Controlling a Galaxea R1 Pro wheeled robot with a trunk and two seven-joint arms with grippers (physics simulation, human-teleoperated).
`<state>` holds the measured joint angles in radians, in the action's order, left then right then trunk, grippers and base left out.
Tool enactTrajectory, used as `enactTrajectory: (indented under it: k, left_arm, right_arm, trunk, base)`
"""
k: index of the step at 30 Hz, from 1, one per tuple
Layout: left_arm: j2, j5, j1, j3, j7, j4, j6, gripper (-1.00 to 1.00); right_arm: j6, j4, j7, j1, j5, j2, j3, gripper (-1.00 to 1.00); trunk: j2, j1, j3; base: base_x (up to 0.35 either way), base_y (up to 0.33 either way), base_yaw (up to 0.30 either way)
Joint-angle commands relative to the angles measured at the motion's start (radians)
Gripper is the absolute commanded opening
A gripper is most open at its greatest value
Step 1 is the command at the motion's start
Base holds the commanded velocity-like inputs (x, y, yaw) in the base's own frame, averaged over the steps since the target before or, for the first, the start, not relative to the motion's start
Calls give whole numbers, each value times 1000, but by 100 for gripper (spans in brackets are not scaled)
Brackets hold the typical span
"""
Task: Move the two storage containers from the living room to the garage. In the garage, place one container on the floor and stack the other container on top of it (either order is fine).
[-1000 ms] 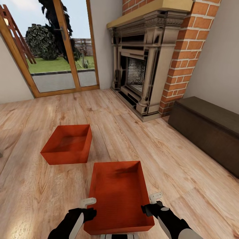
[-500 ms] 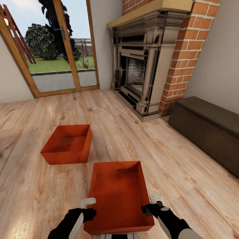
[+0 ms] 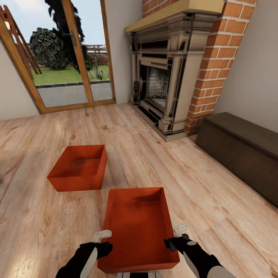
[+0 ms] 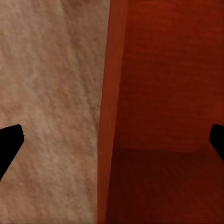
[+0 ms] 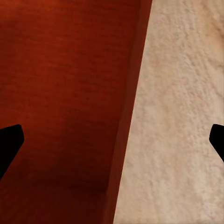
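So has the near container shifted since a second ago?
No. The near container holds the same spot against the floor planks and the far container.

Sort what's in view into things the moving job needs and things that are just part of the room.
For the job:
- near bin, with one wall between each gripper's open fingers
- far bin, on the wood floor
- left gripper
- right gripper

Just there:
- fireplace
- dark chest
- glass door

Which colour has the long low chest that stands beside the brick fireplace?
The long low chest is dark brown, best seen in the head view.
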<state>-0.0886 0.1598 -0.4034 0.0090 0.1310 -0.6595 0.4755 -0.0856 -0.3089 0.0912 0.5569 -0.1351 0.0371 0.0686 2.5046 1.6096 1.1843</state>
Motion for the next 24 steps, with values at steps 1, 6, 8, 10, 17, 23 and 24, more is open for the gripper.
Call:
enactTrajectory:
  k: [1,6,8,10,17,23,24]
  left_arm:
    - [-1,10,0,2,8,-1,4,100]
    - [-4,9,0,-2,14,46,2,100]
    - [-4,8,0,-3,15,61,1,100]
    - [-2,7,0,-3,16,68,0,100]
    - [-2,9,0,-3,16,78,-2,-100]
    - [0,5,0,-2,16,79,-56,-100]
    - [0,6,0,-3,16,79,-60,-100]
  right_arm:
    - [-7,-3,2,0,-11,0,0,100]
    - [-7,-3,2,0,-11,0,0,100]
    - [-7,-3,2,0,-11,0,0,100]
    - [-6,-3,2,0,-11,1,0,100]
    - [-6,-3,4,0,-11,1,-1,-100]
    - [-6,-3,4,0,-10,0,-1,-100]
    - [-6,-3,4,0,-10,0,-1,-100]
  trunk:
    - [0,0,1]
    - [0,0,1]
    - [0,0,1]
    - [0,0,1]
    - [0,0,1]
    - [0,0,1]
    - [0,0,1]
  base:
    - [0,0,0]
    - [0,0,0]
    - [0,0,0]
    - [0,0,0]
    - [0,0,0]
    - [0,0,0]
    - [0,0,0]
